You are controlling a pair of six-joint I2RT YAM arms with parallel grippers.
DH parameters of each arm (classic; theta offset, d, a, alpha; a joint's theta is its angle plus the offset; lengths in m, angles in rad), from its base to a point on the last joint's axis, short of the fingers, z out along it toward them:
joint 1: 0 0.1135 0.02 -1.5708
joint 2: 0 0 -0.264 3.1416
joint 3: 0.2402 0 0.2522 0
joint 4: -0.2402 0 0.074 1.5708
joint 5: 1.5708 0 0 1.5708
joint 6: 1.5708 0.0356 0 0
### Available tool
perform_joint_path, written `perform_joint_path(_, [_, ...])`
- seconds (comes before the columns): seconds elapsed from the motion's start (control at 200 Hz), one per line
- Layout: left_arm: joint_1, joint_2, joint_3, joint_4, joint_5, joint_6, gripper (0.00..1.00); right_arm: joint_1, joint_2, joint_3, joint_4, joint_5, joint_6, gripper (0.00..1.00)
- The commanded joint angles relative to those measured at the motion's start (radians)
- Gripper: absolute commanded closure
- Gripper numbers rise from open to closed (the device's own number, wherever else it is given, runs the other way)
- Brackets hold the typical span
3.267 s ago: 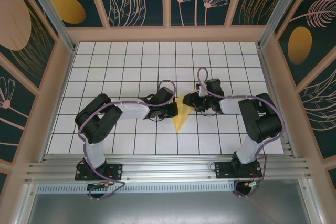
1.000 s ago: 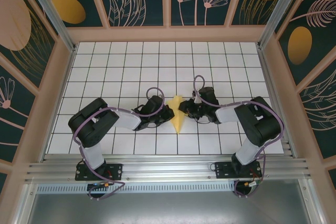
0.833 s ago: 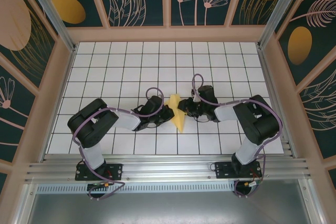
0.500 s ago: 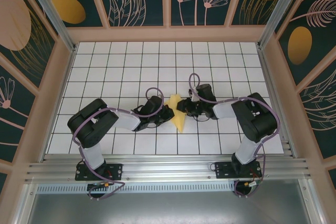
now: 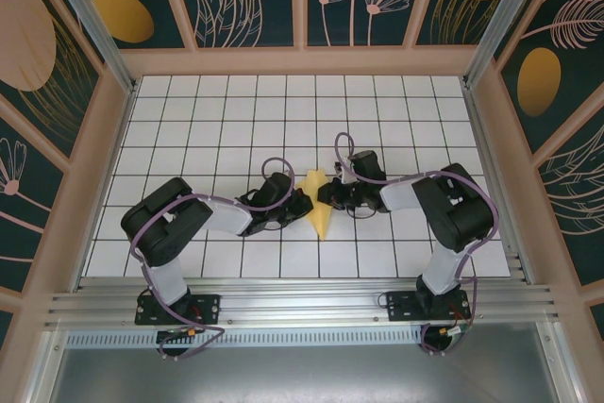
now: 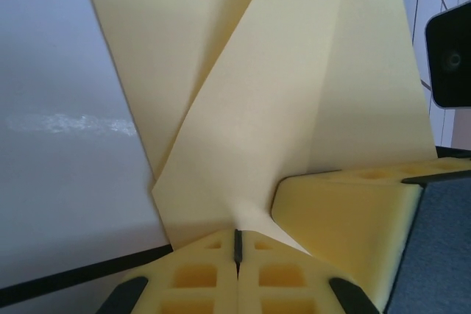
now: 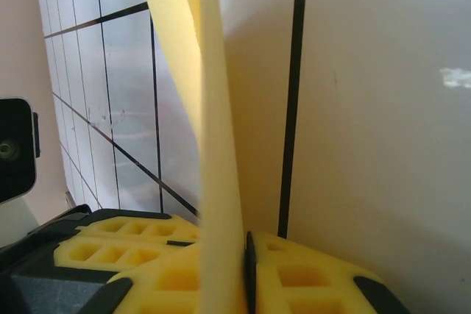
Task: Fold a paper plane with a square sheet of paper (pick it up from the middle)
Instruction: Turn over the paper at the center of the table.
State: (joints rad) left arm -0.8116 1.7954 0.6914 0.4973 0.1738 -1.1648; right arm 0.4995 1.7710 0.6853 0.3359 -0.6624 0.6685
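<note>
So the paper plane (image 5: 319,207) sits roughly mid-table, part-folded, wide end toward 12 o'clock and its point toward 6 o'clock, at the arm bases. The left gripper (image 5: 300,203) comes in from 9 o'clock and the right gripper (image 5: 328,193) from about 2 o'clock. Both are clamped onto the paper: on the left wrist cam the yellow pads (image 6: 199,277) meet with the sheet's corner pinched in the seam, and on the right wrist cam the paper (image 7: 213,108) stands on edge straight up out of closed pads (image 7: 294,277).

My guess is they're pinching opposite sides so the layers stand up off the white grid table (image 5: 236,120) and a centre crease can be pressed.

Room-wise: the two sets of pads are just beside each other, so hardly any slack between them. The point at 6 o'clock is unheld and free to flop. There are plenty of bare tiles toward 12 o'clock, and the frame posts are well apart.
</note>
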Motion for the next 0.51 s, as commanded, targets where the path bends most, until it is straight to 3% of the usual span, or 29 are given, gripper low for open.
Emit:
perform_joint_path(0.0, [0.003,-0.058,-0.018,0.012,-0.028,0.001,0.91,0.007,-0.010,0.040,-0.058,0.017,-0.048,0.88])
perform_joint_path(0.205, [0.003,-0.187,-0.059,0.010,-0.087,0.033,0.83,0.007,-0.109,0.106,-0.260,0.152,-0.151,0.92])
perform_joint_path(0.37, [0.003,-0.332,-0.086,-0.156,-0.253,0.075,0.78,0.010,-0.204,0.190,-0.517,0.435,-0.258,0.92])
perform_joint_path(0.5, [0.006,-0.457,-0.122,-0.278,-0.397,0.095,0.72,0.042,-0.262,0.261,-0.710,0.767,-0.317,0.91])
